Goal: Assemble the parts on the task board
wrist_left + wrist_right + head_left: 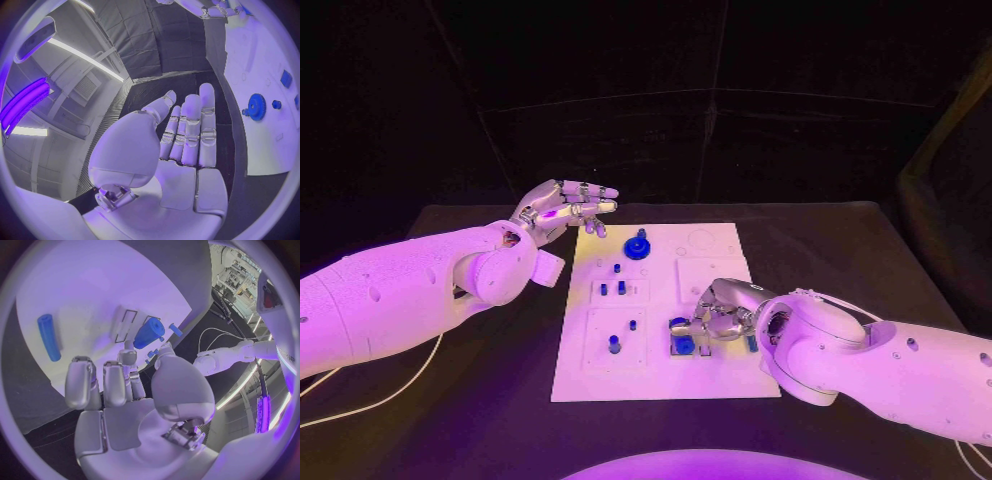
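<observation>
Board: the white task board [718, 380] lies flat in the middle of the black counter [877, 250], between the 2 arms.
Left hand: the left hand [564, 211] is raised over the counter just beyond the board's far left corner. Its fingers [207, 120] are stretched out side by side and nothing lies in the palm, so it holds nothing.
Right hand: the right hand [718, 312] is down on the near right part of the board. Its fingers [79, 382] are curled in over a cylindrical blue part [149, 333]; whether they actually grip it I cannot tell.
Gear: a blue gear-shaped part [638, 245] stands on the far part of the board, close to the left hand but not touching it.
Small parts: several small blue pegs [616, 268] stand on the board's left half, in a row from the middle toward the near edge.
Cylindrical part: its blue end shows just under the right hand.
Loose rod: a blue rod [49, 337] lies flat on the board, apart from the right hand's fingers.
</observation>
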Controlling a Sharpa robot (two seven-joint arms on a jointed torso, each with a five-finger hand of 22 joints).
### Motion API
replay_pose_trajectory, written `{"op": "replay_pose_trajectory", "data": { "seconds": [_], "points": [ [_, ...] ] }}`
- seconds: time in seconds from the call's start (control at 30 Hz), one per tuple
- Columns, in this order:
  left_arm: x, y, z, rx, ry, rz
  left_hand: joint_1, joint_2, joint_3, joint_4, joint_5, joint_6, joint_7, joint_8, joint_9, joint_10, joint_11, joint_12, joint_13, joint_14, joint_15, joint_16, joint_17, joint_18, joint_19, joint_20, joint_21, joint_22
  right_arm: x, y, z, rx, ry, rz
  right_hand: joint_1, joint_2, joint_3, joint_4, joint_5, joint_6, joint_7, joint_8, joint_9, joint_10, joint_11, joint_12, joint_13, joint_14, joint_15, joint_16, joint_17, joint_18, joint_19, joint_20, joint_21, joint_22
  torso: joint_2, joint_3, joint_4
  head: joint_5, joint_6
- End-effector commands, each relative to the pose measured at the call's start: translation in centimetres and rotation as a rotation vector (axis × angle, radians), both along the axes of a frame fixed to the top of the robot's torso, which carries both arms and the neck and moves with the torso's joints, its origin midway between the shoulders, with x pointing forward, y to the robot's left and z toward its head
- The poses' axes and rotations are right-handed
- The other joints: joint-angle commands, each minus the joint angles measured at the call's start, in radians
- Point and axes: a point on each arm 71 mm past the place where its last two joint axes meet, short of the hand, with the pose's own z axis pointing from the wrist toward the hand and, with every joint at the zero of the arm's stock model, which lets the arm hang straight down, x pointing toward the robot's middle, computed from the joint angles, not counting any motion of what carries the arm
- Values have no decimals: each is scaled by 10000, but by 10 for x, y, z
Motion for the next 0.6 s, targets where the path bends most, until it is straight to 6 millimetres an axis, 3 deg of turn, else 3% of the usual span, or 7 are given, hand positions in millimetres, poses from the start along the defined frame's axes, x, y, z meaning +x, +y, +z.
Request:
{"op": "replay_pose_trajectory", "data": {
  "seconds": [0.03,0.17,0.3,0.6],
  "points": [
    [0,-1,1,-92,-24,-81,-33,44,-43,9,-16,-32,-8,46,10,-87,4,68,15,-68,35,32,-9,50,-17,55,-47,-9,-1,2,4,131,-381,329,547,48,85,-45,209,-37,13,-1,68,17,-20,-13,13,397,80,-39,30,138,13,30,-46,13,7,6,-3,-25,-3],
    [0,-1,1,-91,-24,-79,-33,44,-43,9,-16,-32,-8,46,10,-87,4,68,15,-68,35,32,-9,50,-17,55,-47,-9,-4,2,6,283,-414,592,1448,112,71,-253,446,-7,-18,62,205,76,-47,15,56,419,56,-35,87,129,49,12,-40,47,8,6,1,-45,-11],
    [0,0,1,-83,-21,-64,-33,44,-43,9,-16,-32,-8,46,10,-87,4,68,15,-68,35,32,-9,50,-17,55,-47,-9,-7,3,7,316,-339,936,2159,126,42,-556,378,55,-49,168,327,120,-81,54,107,434,29,-19,145,118,84,-11,-19,99,6,9,-11,-40,-23],
    [0,-2,1,-78,-7,-82,-33,44,-43,9,-16,-32,-8,46,10,-87,4,68,15,-68,35,32,-9,50,-17,55,-47,-9,-6,7,5,244,-220,1208,2535,417,3,-686,345,348,-163,447,524,256,-172,183,236,477,-41,81,312,85,180,-68,74,259,6,-2,34,-53,-17]
  ]
}}
